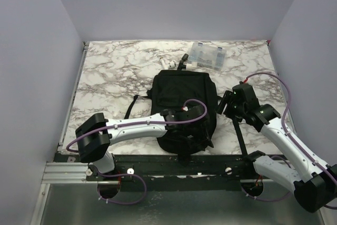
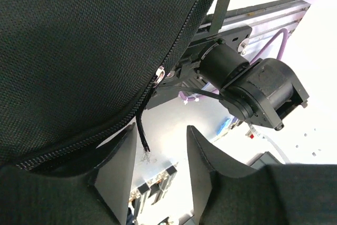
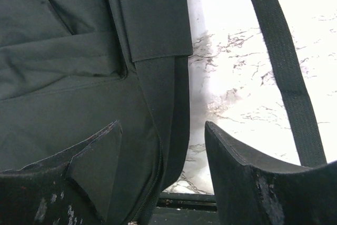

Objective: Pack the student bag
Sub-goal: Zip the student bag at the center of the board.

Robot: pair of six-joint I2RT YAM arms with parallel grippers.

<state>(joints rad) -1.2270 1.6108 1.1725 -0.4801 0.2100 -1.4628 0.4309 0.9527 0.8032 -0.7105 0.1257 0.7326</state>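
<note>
The student bag [image 1: 181,98] is a black backpack lying flat in the middle of the marble table. My left gripper [image 1: 200,133] is at its near end and is open. In the left wrist view the open left gripper [image 2: 160,151] sits beside the bag's mesh fabric [image 2: 79,51]. A zip pull cord [image 2: 142,133] hangs between the fingers, untouched. My right gripper [image 1: 225,104] is at the bag's right side. In the right wrist view the right gripper [image 3: 163,146] is open and straddles the bag's zipped side edge [image 3: 158,109], holding nothing.
A clear plastic compartment box [image 1: 208,55] lies at the far edge behind the bag, with small white items [image 1: 167,64] to its left. A loose black strap [image 3: 284,67] trails over the marble right of the bag. A black rail [image 1: 174,163] runs along the near edge.
</note>
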